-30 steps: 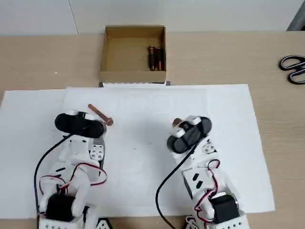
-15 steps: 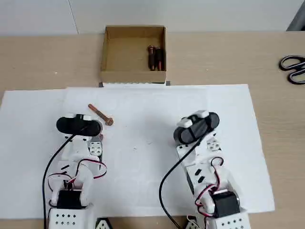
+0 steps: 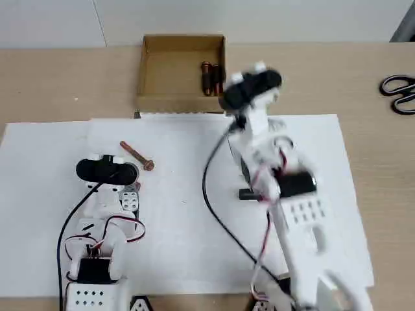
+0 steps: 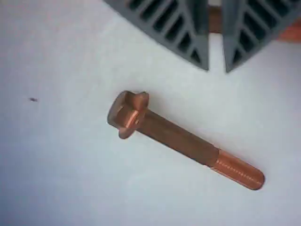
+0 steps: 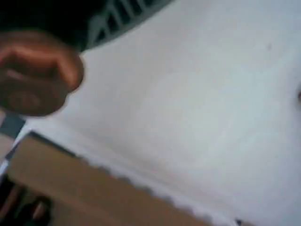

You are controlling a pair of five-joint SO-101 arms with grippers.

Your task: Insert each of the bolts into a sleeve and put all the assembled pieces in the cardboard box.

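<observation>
Copper bolt (image 4: 183, 141) on white paper (image 4: 70, 179), just beside left gripper (image 4: 216, 66)

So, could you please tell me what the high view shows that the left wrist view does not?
The high view adds the cardboard box holding copper pieces, the scissors and the right arm near the box. The left wrist view adds the loose bolt with its threaded tip, and a copper piece at the left gripper. Both show that bolt lying on the white paper.
</observation>
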